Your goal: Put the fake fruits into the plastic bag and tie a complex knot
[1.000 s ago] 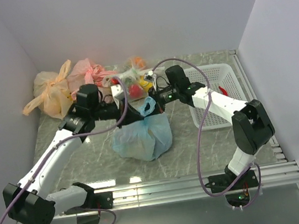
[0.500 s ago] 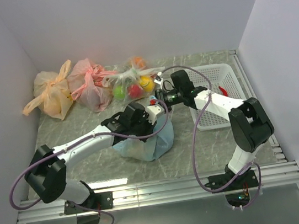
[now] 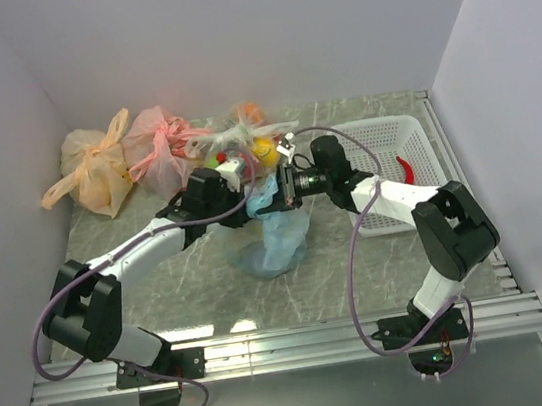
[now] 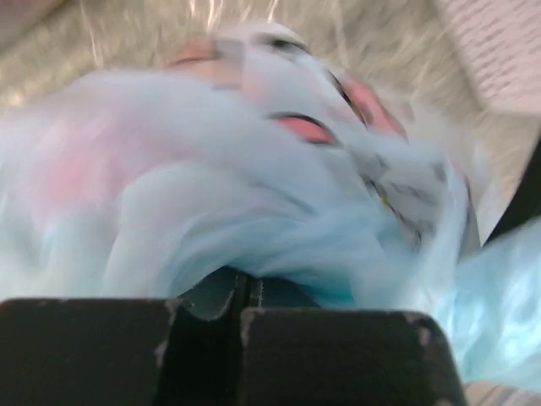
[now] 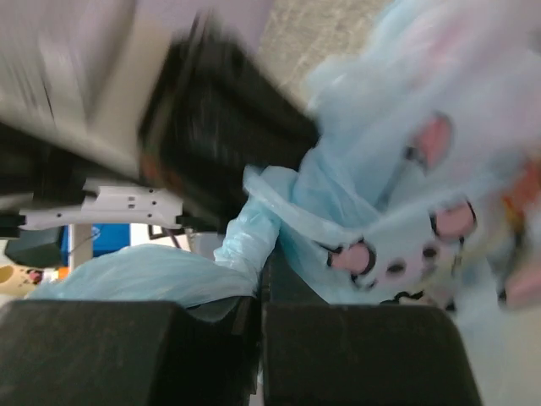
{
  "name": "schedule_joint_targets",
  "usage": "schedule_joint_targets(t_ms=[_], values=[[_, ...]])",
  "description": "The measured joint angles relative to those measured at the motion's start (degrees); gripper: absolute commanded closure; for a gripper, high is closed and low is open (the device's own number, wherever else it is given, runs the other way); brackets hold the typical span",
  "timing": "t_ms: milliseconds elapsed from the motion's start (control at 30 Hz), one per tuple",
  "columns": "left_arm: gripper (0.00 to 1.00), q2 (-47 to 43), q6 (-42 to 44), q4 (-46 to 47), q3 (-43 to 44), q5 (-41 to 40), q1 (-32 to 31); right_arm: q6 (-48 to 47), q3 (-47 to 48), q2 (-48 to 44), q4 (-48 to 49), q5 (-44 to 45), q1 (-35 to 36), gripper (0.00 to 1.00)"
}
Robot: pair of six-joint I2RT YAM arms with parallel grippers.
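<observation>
The light blue plastic bag [image 3: 274, 241] with pinkish prints hangs stretched below the two grippers in the middle of the table. My left gripper [image 3: 249, 192] is shut on one bag handle; in the left wrist view [image 4: 241, 283] the blurred blue plastic [image 4: 254, 186] bunches right at the closed jaws. My right gripper [image 3: 282, 185] is shut on the other handle [image 5: 245, 237], which comes out of the closed jaws in the right wrist view [image 5: 258, 292]. The two grippers are close together above the bag. The fake fruits are in the clear bag at the back wall. No finished knot shows.
An orange bag [image 3: 95, 172], a pink bag [image 3: 164, 147] and a clear bag of fruits [image 3: 243, 146] lie along the back wall. A white basket [image 3: 393, 171] holding a red item stands at the right, under the right arm.
The left gripper swung from the bag's left side down across its front, then up beside the right gripper. The bag is now pulled up, narrower and taller. The right gripper has hardly shifted.
</observation>
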Motion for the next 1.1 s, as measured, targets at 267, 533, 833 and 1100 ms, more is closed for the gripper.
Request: schedule_joint_targets(t_ms=[267,533,833,1100], values=[[1.00,-1.38,-0.33,6.03,-2.03,12.48,2.89,-3.30,3.17,-0.28,-4.87,-4.07,2.19,0.51],[1.00,-1.44,-0.55,7.13,-5.70,19.10,3.45,-29.24,11.67,-6.73,-33.22,-9.27,-4.81,0.14],[1.00,-1.86,-2.62,10.58,-6.14,25.66,3.63,-34.69,7.39,-10.45,-38.23,-4.81,-11.93,0.29],[1.00,-1.70,-5.46,15.43,-8.11,31.69,3.93,-33.66,8.70,0.63,-39.36,1.18,-4.50,0.15]])
